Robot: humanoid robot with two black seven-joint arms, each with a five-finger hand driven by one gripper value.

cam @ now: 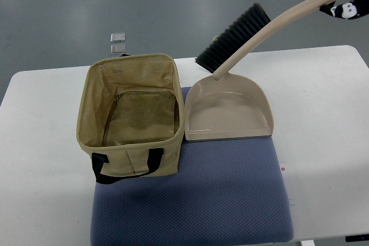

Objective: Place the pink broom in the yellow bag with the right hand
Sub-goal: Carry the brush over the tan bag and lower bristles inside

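Note:
A pinkish-beige dustpan (228, 110) lies flat on the blue cushion (196, 194), mouth towards me. A brush's long handle (271, 30) rises to the top right corner. Black brush bristles (233, 38) show just behind the handle, past the table's far edge. The yellow-tan bag (135, 156) stands open and upright to the left of the pan, touching its left side, with black straps on its near wall. Inside, the bag looks empty. At the handle's upper end is my black-and-white patterned right hand. My left hand doesn't show.
The cushion rests on a white table (323, 113) that reaches both picture edges. Two small clear squares (118, 42) lie on the grey floor beyond the table's far edge, behind the bag.

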